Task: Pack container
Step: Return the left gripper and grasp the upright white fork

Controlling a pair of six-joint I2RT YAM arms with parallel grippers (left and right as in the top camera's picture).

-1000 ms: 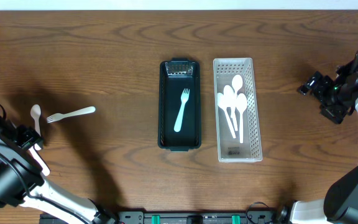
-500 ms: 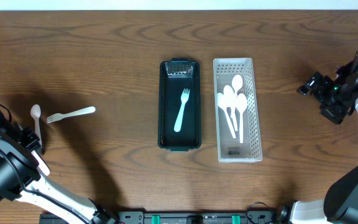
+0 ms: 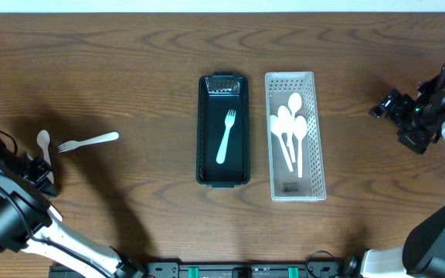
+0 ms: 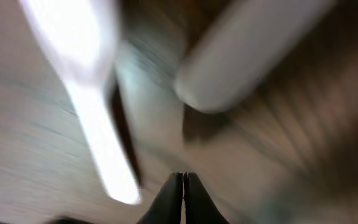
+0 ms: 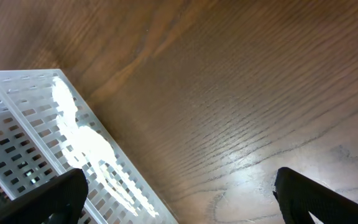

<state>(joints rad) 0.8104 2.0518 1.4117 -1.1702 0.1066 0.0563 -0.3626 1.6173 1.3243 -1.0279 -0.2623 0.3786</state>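
**Left arm working over the loose cutlery at the left edge of the wooden table (image 3: 130, 62).**
The left gripper (image 4: 183, 182) is hovering with its jaws pressed together, apparently on nothing, though its wrist view is blurred. The small white plastic spoon (image 3: 43, 144) is lying just beyond it on the far side, long axis running near-to-far, bowl away. The white plastic fork (image 3: 90, 141) is lying just right of the spoon, axis left-to-right. The right gripper (image 3: 382, 106) is resting spread open, well apart at the right edge, so the left arm is the nearer. Both pieces are lying well left of the dark green rectangular plastic container (image 3: 202, 131), which is holding another white fork (image 3: 225, 137), beside the white perforated plastic basket (image 3: 270, 131) of white spoons (image 3: 288, 127).
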